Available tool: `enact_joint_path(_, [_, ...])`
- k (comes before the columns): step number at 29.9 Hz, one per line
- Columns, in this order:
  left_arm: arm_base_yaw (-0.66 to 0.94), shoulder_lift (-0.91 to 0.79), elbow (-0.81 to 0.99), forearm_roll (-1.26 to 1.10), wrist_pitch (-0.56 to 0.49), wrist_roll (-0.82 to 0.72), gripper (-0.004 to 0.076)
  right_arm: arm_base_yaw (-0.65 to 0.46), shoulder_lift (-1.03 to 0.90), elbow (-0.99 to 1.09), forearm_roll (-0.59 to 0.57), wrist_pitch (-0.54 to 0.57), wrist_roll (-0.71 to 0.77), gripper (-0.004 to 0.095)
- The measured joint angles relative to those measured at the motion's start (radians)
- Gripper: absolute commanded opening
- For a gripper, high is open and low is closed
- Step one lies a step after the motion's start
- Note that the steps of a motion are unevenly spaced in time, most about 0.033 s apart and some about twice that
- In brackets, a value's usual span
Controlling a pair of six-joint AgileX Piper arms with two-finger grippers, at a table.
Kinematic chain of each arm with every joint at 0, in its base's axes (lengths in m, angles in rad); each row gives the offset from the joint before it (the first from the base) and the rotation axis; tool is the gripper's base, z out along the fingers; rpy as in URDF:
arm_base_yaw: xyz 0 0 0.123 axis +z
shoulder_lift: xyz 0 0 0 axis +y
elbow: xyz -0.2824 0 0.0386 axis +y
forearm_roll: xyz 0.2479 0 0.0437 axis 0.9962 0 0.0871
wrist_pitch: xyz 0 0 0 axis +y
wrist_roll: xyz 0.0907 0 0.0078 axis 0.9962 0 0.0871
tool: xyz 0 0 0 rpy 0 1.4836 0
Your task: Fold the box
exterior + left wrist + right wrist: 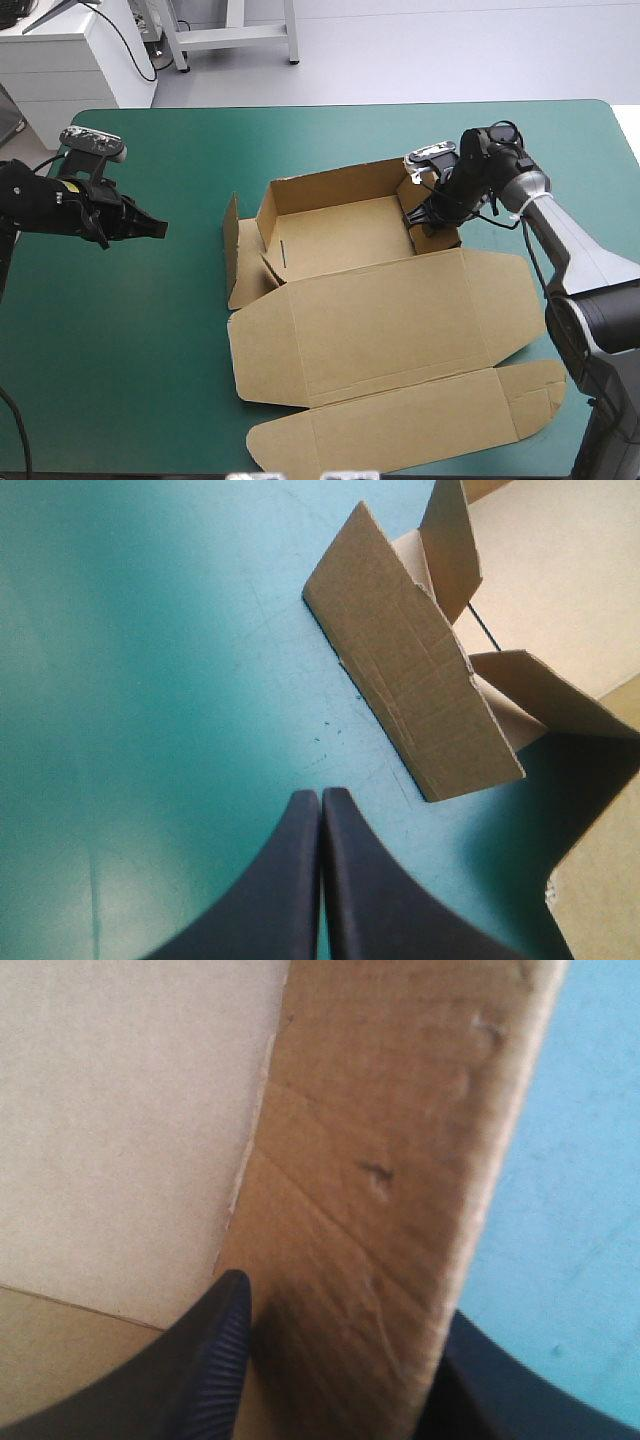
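The brown box [340,235] lies mid-table as an open tray with its far, left and right walls raised. Its lid [390,320] lies flat toward the front. My right gripper [420,222] stands at the tray's right wall. In the right wrist view that wall [380,1190] runs between the two black fingers [215,1350], one inside the tray and one outside, and the gripper [345,1310] is closing on the box. My left gripper [160,229] hovers left of the box, shut and holding nothing. Its tip [321,795] points at the leaning left outer flap [420,700].
The lid's front flap [400,430] reaches close to the table's front edge. A stretch of teal-green cover [150,330] lies between the left gripper and the box. The right arm [580,260] comes in along the table's right side.
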Motion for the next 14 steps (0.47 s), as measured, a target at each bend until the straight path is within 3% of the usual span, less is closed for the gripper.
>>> enact_joint_path(7, [0.000,0.000,0.000,0.000,0.002,0.000,-0.0008,0.000,0.000,-0.008,-0.005,0.004,-0.003,-0.0023])
enact_joint_path(14, [0.000,0.000,0.001,0.000,0.006,-0.010,-0.0008,0.000,0.000,-0.027,0.003,0.021,-0.007,-0.0020])
